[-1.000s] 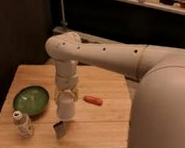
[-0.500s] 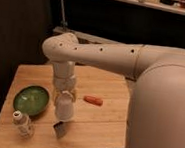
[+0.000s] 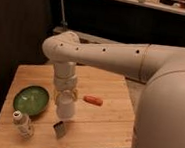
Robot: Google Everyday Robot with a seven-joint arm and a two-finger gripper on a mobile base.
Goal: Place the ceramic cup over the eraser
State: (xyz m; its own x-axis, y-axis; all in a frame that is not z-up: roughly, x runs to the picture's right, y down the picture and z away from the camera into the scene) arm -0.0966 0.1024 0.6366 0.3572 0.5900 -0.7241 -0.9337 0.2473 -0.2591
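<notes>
The white ceramic cup (image 3: 65, 105) hangs upside down in my gripper (image 3: 65, 96), which is shut on it above the middle of the wooden table (image 3: 105, 123). The dark grey eraser (image 3: 59, 129) lies on the table just below the cup and slightly to its left, near the front edge. There is a small gap between the cup's rim and the eraser.
A green bowl (image 3: 31, 100) sits to the left of the cup. A small white bottle (image 3: 22, 123) with a ribbed neck stands at the front left. An orange-red oblong piece (image 3: 93, 100) lies to the right of the cup. My arm (image 3: 113, 56) spans the table from the right.
The arm and cup have barely moved; the cup is still held above the eraser.
</notes>
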